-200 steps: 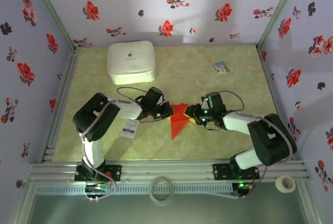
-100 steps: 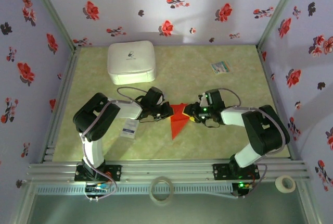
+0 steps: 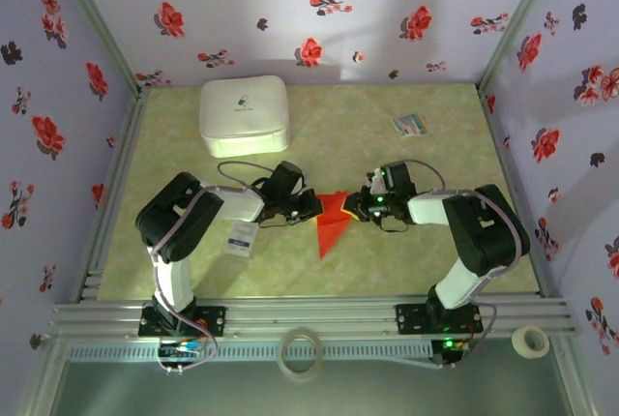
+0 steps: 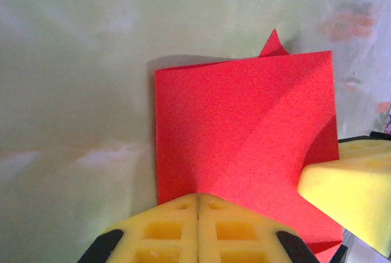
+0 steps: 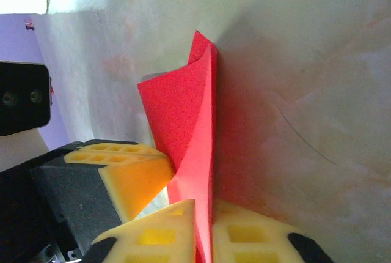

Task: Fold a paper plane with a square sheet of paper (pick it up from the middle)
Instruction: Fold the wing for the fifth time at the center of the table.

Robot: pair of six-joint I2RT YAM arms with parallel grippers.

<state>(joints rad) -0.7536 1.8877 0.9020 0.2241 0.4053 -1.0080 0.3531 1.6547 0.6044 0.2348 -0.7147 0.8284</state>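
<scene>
Green counter (image 3: 338, 135), floral walls. The partly folded red sheet of paper (image 3: 331, 224) lies mid-counter between both arms. The right hand (image 5: 195, 238) is clamped on a raised flap. The left hand (image 4: 198, 232) has its pads together at the sheet's edge. Step in hand, apparently: forming a fold. Next: lay the flap aligned and crease it.

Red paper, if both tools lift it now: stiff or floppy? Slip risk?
Probably floppy: the red paper bows softly between the left tool and right tool. Looks thin, so likely very light and apt to flutter. Its folded layers might stiffen it slightly near the creases.
</scene>
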